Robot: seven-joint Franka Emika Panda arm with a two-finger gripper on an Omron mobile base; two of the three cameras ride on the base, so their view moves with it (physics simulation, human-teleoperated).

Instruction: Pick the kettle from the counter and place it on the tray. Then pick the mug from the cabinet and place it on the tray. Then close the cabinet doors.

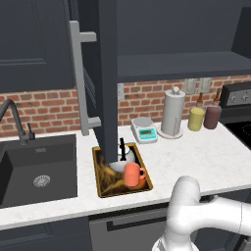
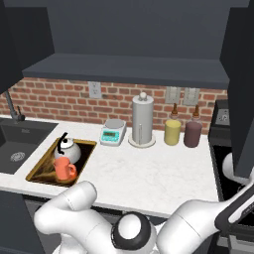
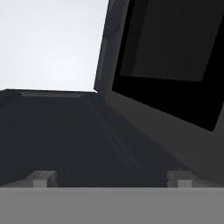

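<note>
The worktop (image 1: 196, 157) is white stone with a light speckle, and the tray (image 1: 105, 184) lies flat on it as the landmark here: a shallow dark rectangle with a thin gold rim and a golden-brown swirled pattern. Inside the tray stands the kettle (image 1: 123, 159), squat, round and silvery-white with a thin black upright handle, at the end nearer the brick wall; the mug (image 1: 133, 174), a small coral-orange cylinder with a loop handle at its side, stands in the tray just in front of the kettle, close enough that they look to be touching. To the tray's left a dark sink (image 1: 37, 171) is set into the stone with a dark curved tap behind it. Behind the tray, against the rough red brick, sit a small white kitchen scale (image 1: 144, 130), a tall white paper-towel roll (image 1: 173, 113) on its stand, a yellow jar (image 1: 196, 117) and a dark-red jar (image 1: 213, 115). Above the tray hangs the cabinet (image 2: 129, 67), matte dark navy, its shelf bare; one of the cabinet doors (image 1: 107, 78) stands swung out edge-on over the tray, flat-panelled, with a long grey bar handle (image 1: 78, 78). In the hand view the pincer (image 3: 112, 178) has its two finger tips (image 3: 41, 178) set far apart, wide open and holding nothing, facing smooth dark navy panels, though whether it touches them cannot be told.
</note>
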